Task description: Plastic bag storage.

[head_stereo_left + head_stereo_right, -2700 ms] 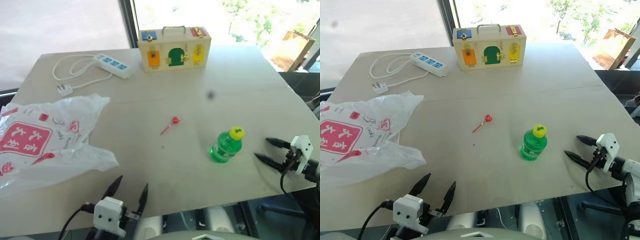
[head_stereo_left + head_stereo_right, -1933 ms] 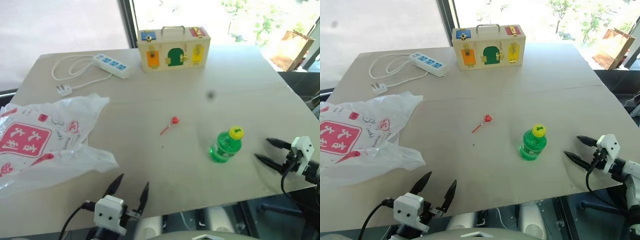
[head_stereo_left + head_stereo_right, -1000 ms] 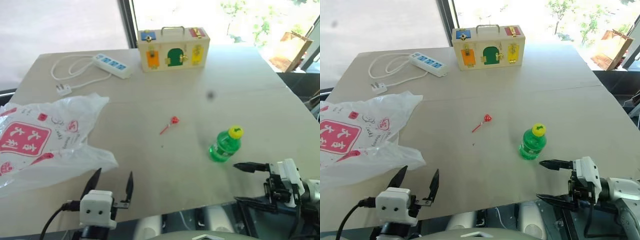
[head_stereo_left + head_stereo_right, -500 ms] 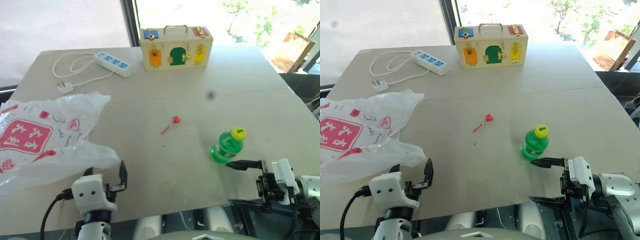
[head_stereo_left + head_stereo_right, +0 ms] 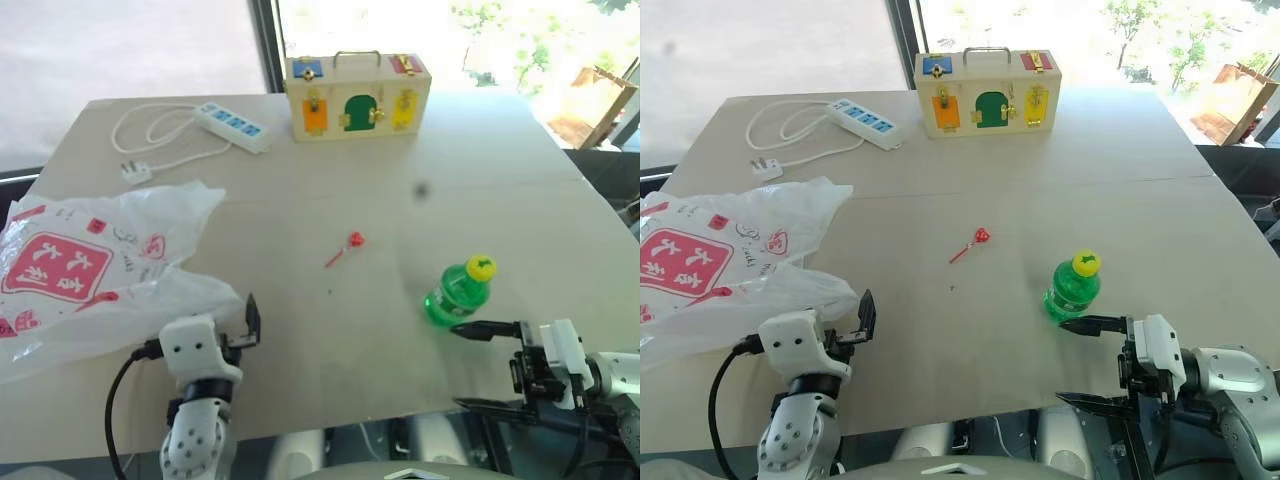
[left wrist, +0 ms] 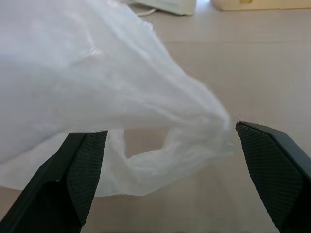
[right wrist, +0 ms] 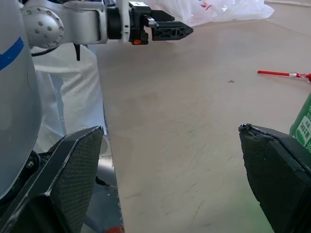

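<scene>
Thin crinkly white plastic bag (image 5: 95,275) with red logo, slumped flat on table; left gripper (image 6: 167,177), jaws wide, straddles its nearest fold, apparently for pinching; right gripper (image 5: 1088,362) wide, empty.

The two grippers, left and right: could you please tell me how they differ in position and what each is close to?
The left gripper faces the plastic bag, its fingers spread around the bag's near corner; the right gripper sits at the table's near right edge, beside the green bottle, pointing leftward. Both are open and hold nothing.
</scene>
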`<state>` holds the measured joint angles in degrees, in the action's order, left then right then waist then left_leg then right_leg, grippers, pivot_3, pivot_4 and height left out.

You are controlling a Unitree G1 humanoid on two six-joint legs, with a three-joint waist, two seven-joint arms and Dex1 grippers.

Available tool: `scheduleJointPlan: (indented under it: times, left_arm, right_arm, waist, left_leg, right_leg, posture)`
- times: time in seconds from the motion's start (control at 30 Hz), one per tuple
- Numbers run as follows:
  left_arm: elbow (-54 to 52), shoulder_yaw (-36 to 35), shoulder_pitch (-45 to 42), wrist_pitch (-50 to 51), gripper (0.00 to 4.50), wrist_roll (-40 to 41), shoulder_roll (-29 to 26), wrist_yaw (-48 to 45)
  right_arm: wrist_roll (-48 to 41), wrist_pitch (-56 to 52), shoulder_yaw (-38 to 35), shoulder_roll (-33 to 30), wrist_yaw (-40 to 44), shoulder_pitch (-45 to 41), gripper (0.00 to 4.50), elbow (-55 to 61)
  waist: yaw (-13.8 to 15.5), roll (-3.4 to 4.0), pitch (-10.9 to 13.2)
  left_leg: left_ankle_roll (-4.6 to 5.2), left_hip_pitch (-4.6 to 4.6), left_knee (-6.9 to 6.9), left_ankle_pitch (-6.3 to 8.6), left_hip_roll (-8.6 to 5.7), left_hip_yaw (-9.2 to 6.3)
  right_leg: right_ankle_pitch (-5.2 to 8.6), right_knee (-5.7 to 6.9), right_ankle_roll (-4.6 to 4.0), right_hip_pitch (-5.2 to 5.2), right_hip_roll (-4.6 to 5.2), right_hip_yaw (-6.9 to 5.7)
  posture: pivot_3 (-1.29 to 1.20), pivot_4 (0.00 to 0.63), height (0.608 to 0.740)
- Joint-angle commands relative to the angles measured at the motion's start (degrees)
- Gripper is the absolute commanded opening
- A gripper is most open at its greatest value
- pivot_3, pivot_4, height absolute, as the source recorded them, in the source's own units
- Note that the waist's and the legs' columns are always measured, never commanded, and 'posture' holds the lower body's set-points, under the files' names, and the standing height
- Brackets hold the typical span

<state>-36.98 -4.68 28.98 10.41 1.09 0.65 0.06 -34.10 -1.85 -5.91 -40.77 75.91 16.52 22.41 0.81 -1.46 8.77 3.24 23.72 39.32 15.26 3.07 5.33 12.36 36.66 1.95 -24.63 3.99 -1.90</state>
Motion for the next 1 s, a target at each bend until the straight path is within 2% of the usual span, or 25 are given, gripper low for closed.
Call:
scheduleJointPlan:
  times: [0.03, 0.1, 0.23, 0.37, 0.47, 0.6, 0.7, 0.83, 0.9, 1.0]
  left_arm:
    - [-0.08, -0.65, -0.75, -1.35, 4.45, 1.54, 0.12, -0.36]
    - [0.40, -0.97, -1.24, -2.34, 4.45, 2.22, -0.05, -0.68]
    - [1.20, -1.86, -2.23, -3.71, 2.68, 3.11, -0.98, -1.59]
    - [2.70, -3.87, -3.71, -4.48, 1.35, 4.07, -1.55, -1.65]
    - [3.68, -5.21, -6.08, -5.11, 0.02, 4.13, -2.46, -1.66]
    - [5.94, -9.59, -15.93, -3.66, 0.02, 5.92, -6.07, -1.39]
    - [14.89, -16.56, -32.77, -0.98, 0.02, 8.10, -12.06, 2.17]
    - [35.54, -21.85, -57.43, 0.39, 0.02, 8.58, -22.37, 5.58]
    - [50.61, -20.44, -69.95, -2.15, 0.02, 6.85, -27.48, 4.24]
    - [70.95, -16.92, -85.69, -5.39, 0.02, 4.64, -30.88, 2.05]
  right_arm:
    - [-0.20, 1.18, -0.47, 0.31, -0.20, -0.21, 4.50, 0.42]
    - [-0.14, 1.26, -0.53, 0.47, -0.34, -0.26, 4.50, 0.22]
    - [-0.01, 1.31, -0.23, 0.77, -0.74, -0.56, 4.50, 0.08]
    - [0.06, 1.38, 0.17, 0.98, -1.09, -1.00, 4.50, -0.09]
    - [0.04, 1.44, 0.30, 0.99, -1.26, -1.23, 4.50, -0.21]
    - [0.08, 1.36, 0.43, 1.09, -1.69, -1.39, 4.50, -0.10]
    - [0.29, 1.20, 0.99, 1.41, -2.20, -1.76, 4.50, -0.05]
    - [1.22, 0.54, 2.00, 2.34, -4.11, -3.50, 4.50, -0.69]
    - [1.33, -1.47, 1.89, 2.03, -5.65, -5.10, 4.50, -2.14]
    - [1.44, -6.20, 0.99, 2.07, -10.52, -8.28, 4.50, -4.43]
  waist:
    - [-0.03, 0.00, 0.00]
    - [0.00, 0.00, -0.01]
    - [0.00, 0.01, -0.02]
    - [0.00, 0.03, -0.03]
    - [0.00, 0.02, -0.03]
    - [0.20, 0.04, -0.04]
    - [0.27, 0.03, -0.05]
    - [0.67, -0.16, -0.02]
    - [0.35, -0.17, -0.01]
    - [0.27, -0.30, 0.06]
  left_leg:
    - [0.00, 0.00, 0.00, 0.00, 0.00, 0.02]
    - [0.00, 0.00, 0.00, 0.00, 0.00, 0.01]
    - [0.00, -0.02, 0.02, 0.00, 0.00, 0.00]
    - [0.00, -0.03, 0.02, 0.00, 0.00, 0.00]
    - [0.00, -0.02, 0.04, 0.00, 0.00, 0.01]
    - [0.00, -0.03, 0.09, -0.01, -0.02, -0.04]
    - [-0.01, -0.07, 0.13, -0.02, -0.02, -0.16]
    - [-0.25, -0.17, 0.30, -0.19, -0.07, -0.46]
    - [-0.26, -0.40, 0.30, -0.19, -0.08, -0.52]
    - [-0.25, -0.67, 0.16, -0.18, -0.25, -0.30]
  right_leg:
    - [0.00, 0.00, 0.00, 0.00, 0.00, 0.01]
    - [-0.01, 0.00, 0.00, 0.00, 0.00, 0.02]
    - [-0.01, 0.04, -0.01, 0.00, 0.00, 0.01]
    - [-0.01, 0.06, -0.01, 0.00, 0.00, 0.01]
    - [-0.01, 0.07, -0.01, 0.01, 0.00, 0.01]
    - [-0.02, 0.10, -0.02, 0.05, -0.01, -0.03]
    - [-0.02, 0.12, -0.03, 0.17, -0.04, -0.13]
    - [-0.08, 0.18, -0.10, 0.46, -0.28, -0.50]
    - [-0.10, 0.14, -0.07, 0.76, -0.28, -0.44]
    - [-0.19, 0.02, 0.10, 1.04, -0.20, -0.42]
  posture:
    - [0.00, 0.150, 0.740]
    - [0.00, 0.150, 0.740]
    - [0.00, 0.150, 0.740]
    - [0.00, 0.150, 0.740]
    - [0.00, 0.150, 0.740]
    - [0.00, 0.150, 0.740]
    - [0.00, 0.150, 0.740]
    - [0.00, 0.150, 0.740]
    - [0.00, 0.150, 0.740]
    - [0.00, 0.150, 0.740]
